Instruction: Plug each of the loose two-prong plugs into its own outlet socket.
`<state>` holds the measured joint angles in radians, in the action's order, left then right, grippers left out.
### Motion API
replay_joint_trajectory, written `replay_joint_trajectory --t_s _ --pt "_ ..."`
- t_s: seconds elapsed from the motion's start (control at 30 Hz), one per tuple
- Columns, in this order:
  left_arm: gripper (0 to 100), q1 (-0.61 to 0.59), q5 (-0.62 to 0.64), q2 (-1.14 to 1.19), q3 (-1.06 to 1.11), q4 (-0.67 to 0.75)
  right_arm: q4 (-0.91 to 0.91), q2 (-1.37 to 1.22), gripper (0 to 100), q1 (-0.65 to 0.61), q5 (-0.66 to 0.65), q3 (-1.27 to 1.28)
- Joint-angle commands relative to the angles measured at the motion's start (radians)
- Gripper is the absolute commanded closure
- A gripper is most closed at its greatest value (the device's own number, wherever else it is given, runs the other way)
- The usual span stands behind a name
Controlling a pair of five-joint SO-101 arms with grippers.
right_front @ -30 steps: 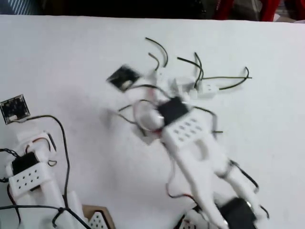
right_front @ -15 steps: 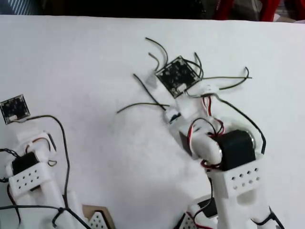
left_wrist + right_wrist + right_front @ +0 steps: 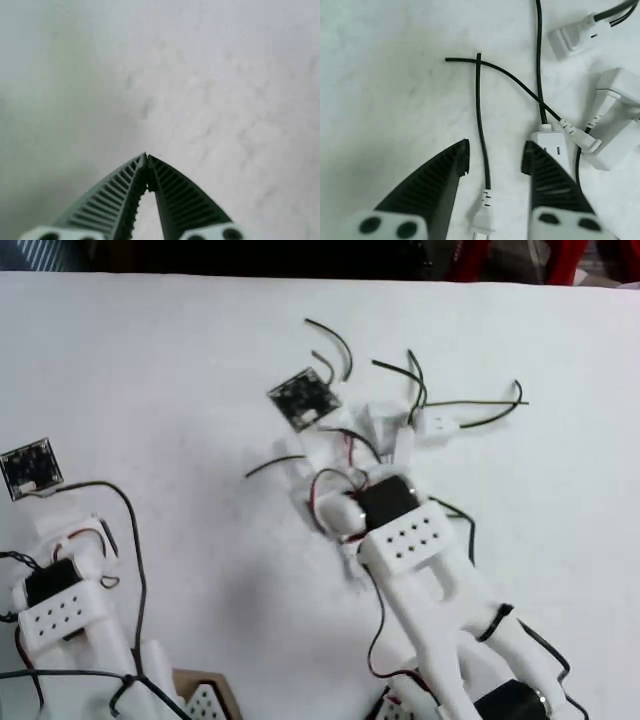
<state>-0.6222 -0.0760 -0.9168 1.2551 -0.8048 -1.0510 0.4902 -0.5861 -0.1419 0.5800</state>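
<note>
Plug – white, two-pronged, on a thin black cord – lies flat on the white desk, in the gap between the two dark fingers of the right tool. That tool is spread wide and grips nothing; neither finger touches the plug or its cord. A white socket with two slots lies just beside one finger, which partly covers it. A second plug, also on a thin cord, lies against a larger white block; whether its prongs are seated there cannot be told. A third white connector on a thicker cord lies farther out, apart from the others.

From above, the right arm stretches across the middle of the desk toward the tangle of cords near the far side. The left arm sits at the near corner, well apart from the cords – its tool is closed, ribbed fingers meeting at the tips, with bare desk below it.
</note>
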Motion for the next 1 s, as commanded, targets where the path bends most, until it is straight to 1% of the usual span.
replay_joint_trajectory --t_s 0.0,0.2,0.33,0.47,0.63,0.7,0.83,0.9,0.97 --pt "98 -0.004 0.002 -0.024 -0.049 0.020 -0.044 0.004 78.1 0.005 0.015 -0.061" --pt "98 -0.004 0.000 -0.024 -0.049 0.020 -0.263 0.002 82.2 0.110 0.015 -0.094" --pt "98 -0.004 0.000 -0.024 -0.049 0.020 -0.329 0.005 81.9 0.125 0.009 0.017" --pt "98 -0.004 0.000 -0.024 -0.049 0.020 -0.274 0.004 81.9 0.093 0.009 0.169" --pt "98 -0.004 0.000 -0.024 -0.048 0.020 -0.113 0.002 82.2 0.051 0.015 0.302" --pt "98 -0.004 0.000 -0.022 -0.048 0.020 -0.082 0.001 82.2 0.054 0.015 0.318" --pt "98 -0.004 0.000 -0.024 -0.041 0.020 -0.076 -0.036 82.2 0.054 0.017 0.328" --pt "98 -0.004 0.000 -0.024 -0.041 0.020 -0.070 -0.076 82.2 0.071 0.028 0.324" --pt "98 -0.004 0.000 -0.024 -0.041 0.020 -0.027 -0.120 82.2 0.090 0.046 0.321"
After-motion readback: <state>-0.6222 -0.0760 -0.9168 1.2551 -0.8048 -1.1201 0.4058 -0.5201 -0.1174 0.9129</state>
